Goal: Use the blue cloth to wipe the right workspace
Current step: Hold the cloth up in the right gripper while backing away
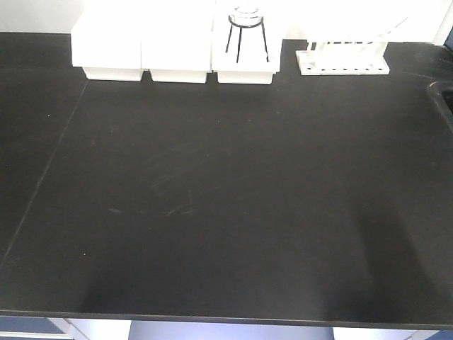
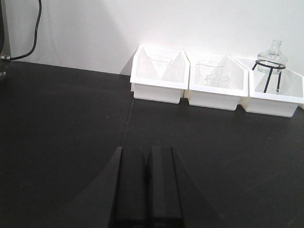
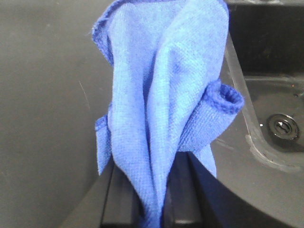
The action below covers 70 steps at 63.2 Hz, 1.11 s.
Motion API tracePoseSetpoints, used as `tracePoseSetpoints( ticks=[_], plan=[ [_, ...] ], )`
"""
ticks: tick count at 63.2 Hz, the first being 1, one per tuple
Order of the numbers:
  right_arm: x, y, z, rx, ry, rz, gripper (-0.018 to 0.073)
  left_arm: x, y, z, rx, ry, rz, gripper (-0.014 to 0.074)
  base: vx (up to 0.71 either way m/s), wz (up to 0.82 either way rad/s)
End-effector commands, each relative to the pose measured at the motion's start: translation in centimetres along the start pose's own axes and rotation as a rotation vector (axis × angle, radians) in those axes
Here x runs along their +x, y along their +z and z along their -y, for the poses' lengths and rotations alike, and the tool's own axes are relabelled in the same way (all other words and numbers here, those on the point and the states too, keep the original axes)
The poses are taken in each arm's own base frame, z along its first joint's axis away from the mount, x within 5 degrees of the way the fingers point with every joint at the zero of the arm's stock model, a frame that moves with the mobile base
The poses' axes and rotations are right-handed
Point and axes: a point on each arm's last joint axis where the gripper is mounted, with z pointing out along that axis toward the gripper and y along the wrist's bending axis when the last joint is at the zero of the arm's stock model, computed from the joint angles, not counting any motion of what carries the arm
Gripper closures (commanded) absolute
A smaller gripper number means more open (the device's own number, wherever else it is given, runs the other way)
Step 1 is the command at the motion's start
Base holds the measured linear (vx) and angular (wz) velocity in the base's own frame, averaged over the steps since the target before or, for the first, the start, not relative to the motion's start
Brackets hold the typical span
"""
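Clearly the blue cloth (image 3: 161,95) is pinched in the right hand (image 3: 154,192): its lower end is bunched between the two dark fingers (image 3: 121,194), and the rest stands up beyond them in loose folds, one hemmed corner curling over to the right. Behind it lies dark bench surface (image 3: 47,118), with the sink (image 3: 266,57) and its drain (image 3: 282,127) just to the right. The left hand (image 2: 147,154) holds nothing, its fingers drawn together with only a thin slit between, above the bare black bench (image 2: 61,133). At far left a black cable (image 2: 35,28) hangs down the white wall. Along the far edge stand three white bins (image 2: 216,78), the rightmost holding a glass flask (image 2: 271,52) on a black wire stand; further right, the front view shows a white test-tube rack (image 1: 343,60)
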Motion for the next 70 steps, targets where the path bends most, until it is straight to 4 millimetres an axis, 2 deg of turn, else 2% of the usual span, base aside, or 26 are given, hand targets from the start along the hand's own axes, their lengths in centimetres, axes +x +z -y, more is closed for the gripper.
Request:
tracePoseSetpoints(
  ticks=[1,70],
  plan=[
    [-1.22,-0.47,0.07,0.005,-0.007,0.087,0.0560,0.23,0.05,0.02,0.014,-0.015,0.064,0.0602,0.00,0.00],
    [-1.20,-0.47,0.08,0.005,-0.007,0.084,0.0560,0.23,0.05,0.02,0.014,-0.015,0.064,0.0602,-0.04,-0.01]
  ],
)
